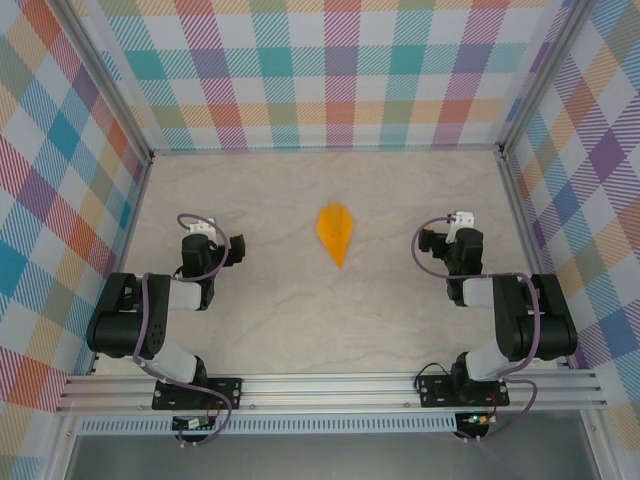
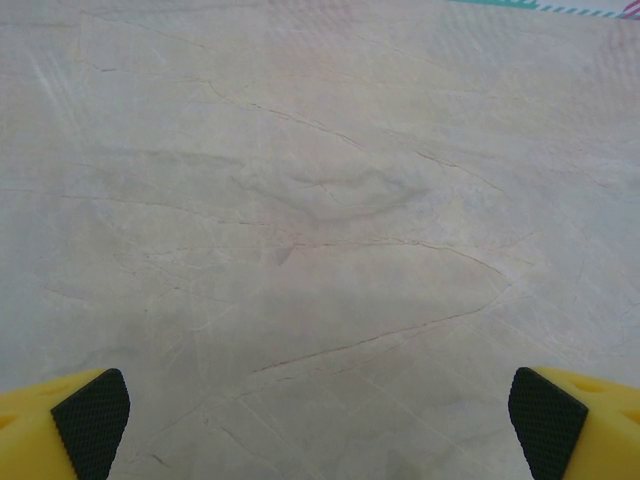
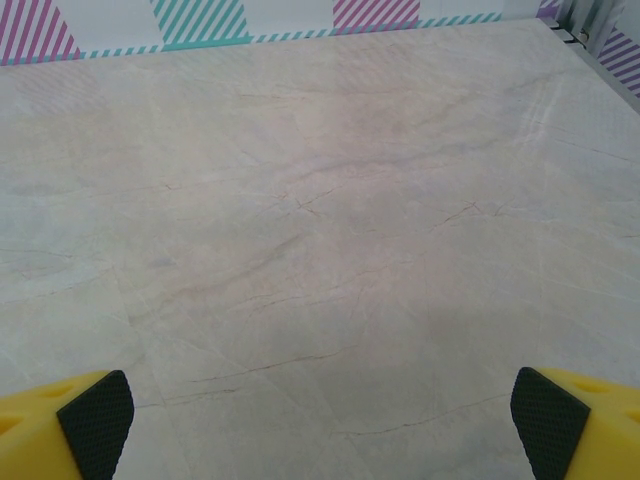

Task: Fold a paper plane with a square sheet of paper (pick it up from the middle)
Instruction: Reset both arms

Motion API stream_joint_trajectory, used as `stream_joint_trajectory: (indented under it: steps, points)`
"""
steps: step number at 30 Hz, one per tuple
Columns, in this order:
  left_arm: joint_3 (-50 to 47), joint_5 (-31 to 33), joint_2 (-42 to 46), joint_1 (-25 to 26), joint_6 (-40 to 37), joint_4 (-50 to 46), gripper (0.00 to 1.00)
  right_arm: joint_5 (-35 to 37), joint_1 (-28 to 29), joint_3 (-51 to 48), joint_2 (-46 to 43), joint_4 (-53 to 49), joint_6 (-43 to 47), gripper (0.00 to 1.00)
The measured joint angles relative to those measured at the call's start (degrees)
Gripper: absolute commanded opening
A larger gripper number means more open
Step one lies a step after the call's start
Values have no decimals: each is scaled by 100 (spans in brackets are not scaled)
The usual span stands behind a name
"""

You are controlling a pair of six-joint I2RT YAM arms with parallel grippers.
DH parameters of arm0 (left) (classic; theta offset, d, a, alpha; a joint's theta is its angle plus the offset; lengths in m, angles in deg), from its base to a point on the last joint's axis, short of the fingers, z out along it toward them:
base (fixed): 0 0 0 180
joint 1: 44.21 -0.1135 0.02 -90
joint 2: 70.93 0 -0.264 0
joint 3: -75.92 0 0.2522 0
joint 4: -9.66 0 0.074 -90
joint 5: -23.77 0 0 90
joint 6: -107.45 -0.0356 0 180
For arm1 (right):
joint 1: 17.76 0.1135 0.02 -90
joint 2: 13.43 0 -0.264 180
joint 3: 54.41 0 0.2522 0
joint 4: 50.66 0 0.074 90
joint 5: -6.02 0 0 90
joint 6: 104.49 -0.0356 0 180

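From above, one paper plane [image 1: 335,233] lies flat at centre frame on the pale table [image 1: 300,330], its tip pointing toward the bottom edge, between two arms and well apart from both. The wrist views add the jaws of the left gripper [image 1: 236,248] and right gripper [image 1: 431,240]: black pads [image 2: 92,420] spread wide over bare tabletop, grasping nothing. Checked walls [image 1: 330,80] bound three sides.

Marbled beige tabletop [image 3: 320,250] spread ahead of the right claw [image 3: 322,425]; beyond it stood a plaid wall panel [image 3: 200,18], with what appeared to be a metal frame post [image 3: 568,32] off to the claw's right.
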Motion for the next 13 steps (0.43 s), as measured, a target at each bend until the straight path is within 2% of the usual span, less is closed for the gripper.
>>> stream_joint_trajectory:
  steps: [13]
  points:
    - [44,-68,-11,0,-63,-26,100,-15,0,-2,0,35,0,100]
